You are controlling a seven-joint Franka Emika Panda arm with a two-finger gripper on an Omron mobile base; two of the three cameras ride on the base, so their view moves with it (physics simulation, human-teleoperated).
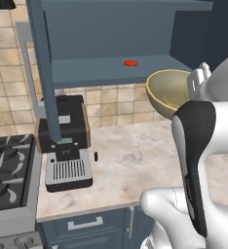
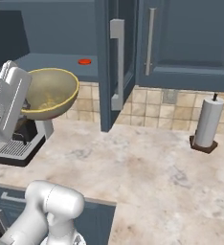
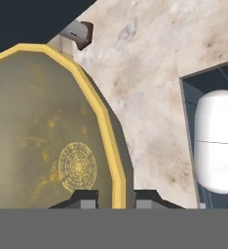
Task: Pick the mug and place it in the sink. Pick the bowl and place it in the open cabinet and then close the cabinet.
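Hand point(image 3: 115, 197) pinched on bowl point(image 2: 49, 93) rim, one finger in, one out. Bowl held tilted above table point(image 2: 147, 167), just below open cabinet point(image 1: 111, 68) shelf w/ red disc point(image 1: 130, 63).

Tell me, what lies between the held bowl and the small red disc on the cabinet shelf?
Nothing: in the left base view, only bare blue shelf separates the bowl from the red disc.

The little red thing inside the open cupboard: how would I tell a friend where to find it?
Start at the dark slate-blue wall cabinet with its door swung open, above the beige marbled counter. On its blue shelf lies a small flat red disc, the shelf's one visible item. It is far smaller than the wide olive-tan bowl held up just in front.
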